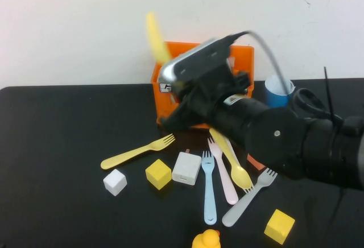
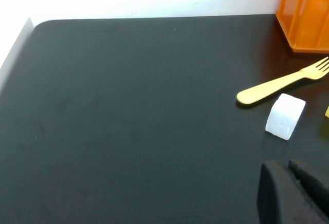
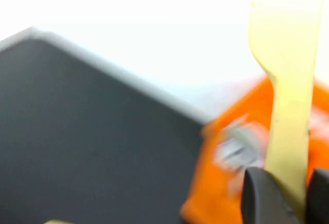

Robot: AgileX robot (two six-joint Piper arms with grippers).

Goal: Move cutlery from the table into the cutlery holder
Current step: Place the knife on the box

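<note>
My right gripper is shut on a pastel yellow knife and holds it upright, just above the left part of the orange cutlery holder. The knife shows blurred in the high view. On the black table lie a yellow fork, a blue fork, a pink fork, a yellow spoon and a grey fork. My left gripper is empty, low over the table's left part, out of the high view.
A white cube, two yellow cubes and a white block lie among the cutlery. A yellow duck sits at the front edge. A blue cup stands right of the holder.
</note>
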